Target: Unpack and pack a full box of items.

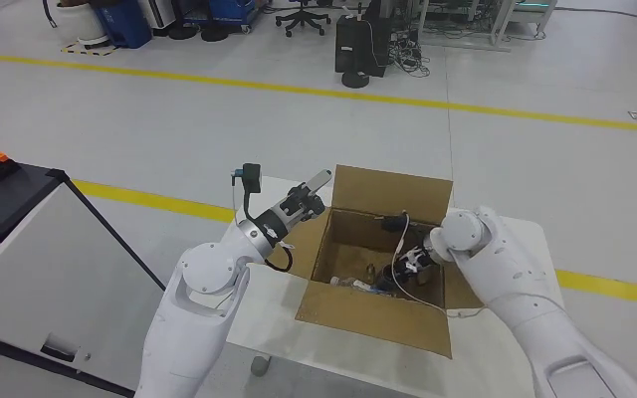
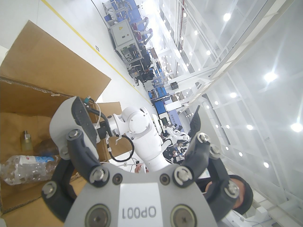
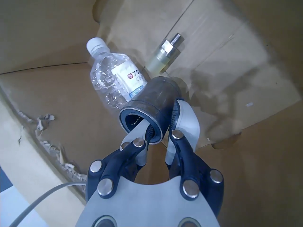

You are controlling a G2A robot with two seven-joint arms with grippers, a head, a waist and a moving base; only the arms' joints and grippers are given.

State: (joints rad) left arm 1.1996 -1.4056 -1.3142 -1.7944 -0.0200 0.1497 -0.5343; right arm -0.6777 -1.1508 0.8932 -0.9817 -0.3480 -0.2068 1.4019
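Standing flaps-up on the table, cardboard box (image 1: 373, 320): open at the top so both arms can enter from above. Its contents lie loose on its floor, so unpacking is judged not yet finished.

Left gripper (image 1: 314, 194): spread wide and empty, just outside the box's left wall, a position that leaves the opening free for the other arm.

Right gripper (image 3: 163, 121): down inside the box, pinched narrow on the wall of the dark cylinder (image 3: 151, 95). One finger is in the bore and one outside, a grip that suits a hollow part.

Plastic bottle (image 3: 113, 81): clear, capped, lying on its side against the cylinder.

Dark cylinder: hollow, tilted, gripped at its open end.

Small yellowish fitting (image 3: 164, 53): threaded metal tip, lying just beside the bottle.

Room: grey floor (image 1: 199, 129) with yellow lines.

Table (image 1: 328, 348): white, bearing the box.
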